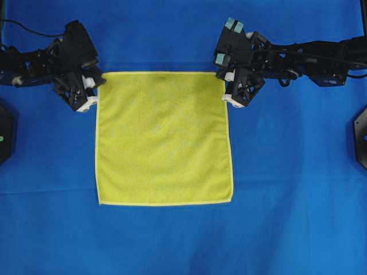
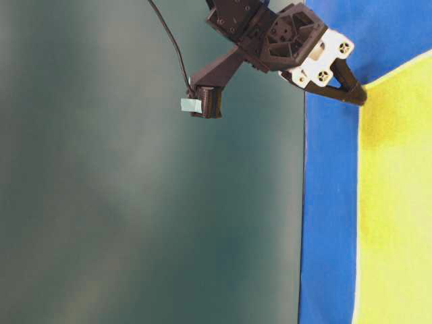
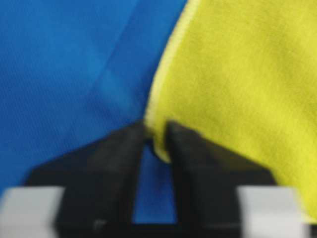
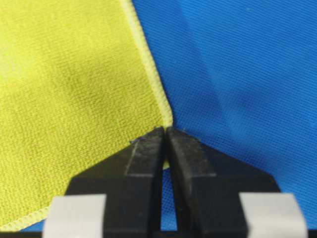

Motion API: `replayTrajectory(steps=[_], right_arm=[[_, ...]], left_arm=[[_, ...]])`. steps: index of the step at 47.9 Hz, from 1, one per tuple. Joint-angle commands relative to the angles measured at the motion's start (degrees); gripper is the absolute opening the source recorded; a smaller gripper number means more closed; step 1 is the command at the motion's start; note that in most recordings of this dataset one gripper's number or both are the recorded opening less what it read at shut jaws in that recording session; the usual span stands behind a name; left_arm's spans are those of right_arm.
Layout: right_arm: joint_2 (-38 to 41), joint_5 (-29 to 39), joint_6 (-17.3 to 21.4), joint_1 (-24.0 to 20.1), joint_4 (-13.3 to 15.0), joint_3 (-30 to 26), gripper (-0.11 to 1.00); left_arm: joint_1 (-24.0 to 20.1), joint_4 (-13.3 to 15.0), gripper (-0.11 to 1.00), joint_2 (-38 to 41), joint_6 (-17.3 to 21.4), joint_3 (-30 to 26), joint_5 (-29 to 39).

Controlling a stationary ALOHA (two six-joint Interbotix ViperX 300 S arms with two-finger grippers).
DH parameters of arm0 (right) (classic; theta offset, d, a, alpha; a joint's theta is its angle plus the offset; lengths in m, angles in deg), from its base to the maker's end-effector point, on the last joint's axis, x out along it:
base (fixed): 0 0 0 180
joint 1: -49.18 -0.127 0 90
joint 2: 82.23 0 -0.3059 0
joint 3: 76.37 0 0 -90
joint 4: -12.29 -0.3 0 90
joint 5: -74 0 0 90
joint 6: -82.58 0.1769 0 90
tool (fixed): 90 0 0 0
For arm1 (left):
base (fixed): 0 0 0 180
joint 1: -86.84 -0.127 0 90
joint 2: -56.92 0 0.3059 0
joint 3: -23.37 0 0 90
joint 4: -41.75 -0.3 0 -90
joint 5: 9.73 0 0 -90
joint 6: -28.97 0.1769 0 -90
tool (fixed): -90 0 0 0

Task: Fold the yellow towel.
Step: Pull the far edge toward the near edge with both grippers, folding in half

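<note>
Your towel (image 1: 164, 137) lies flat and square in the middle of the blue cloth (image 1: 287, 172) that covers the table, its paler hem showing all round.

Your left gripper (image 1: 98, 87) sits at the towel's far left corner. From its wrist camera the two black fingers (image 3: 111, 158) are pinched on the hem at that corner, with a fold of yellow squeezed between the tips.

Your right gripper (image 1: 225, 86) sits at the far right corner. Its fingers (image 4: 148, 158) are pressed together with the corner's tip caught between them, and the hem (image 4: 148, 74) runs away from the tips across the blue cloth.

In the table-level view one gripper (image 2: 356, 93) has its dark tips on a towel corner, and the cloth around it looks slightly dimpled. The rest of the towel lies flat on the table.
</note>
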Motion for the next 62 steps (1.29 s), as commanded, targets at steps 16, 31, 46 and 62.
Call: replayTrajectory(steps=[16, 31, 46, 62], right_arm=[[-4.13, 1.05, 0.18, 0.18, -0.09, -0.53, 0.03], [-9.84, 3.87, 0.09, 0.35, 0.26, -0.35, 0.03], [-10.11, 5.27, 0.44, -0.79, 0.18, -0.35, 0.03], [-10.90, 11.07, 1.58, -12.48, -1.05, -0.09, 0.03]], left_arm=[[1.23, 0.09, 0.04, -3.16, 0.97, -2.29, 3.25], [2.02, 0.09, 0.04, -11.69, 0.97, -2.20, 8.44], [6.77, 0.09, 0.04, -12.39, 0.09, -1.41, 9.23], [23.91, 0.26, 0.04, -11.95, -4.57, -1.67, 13.18]])
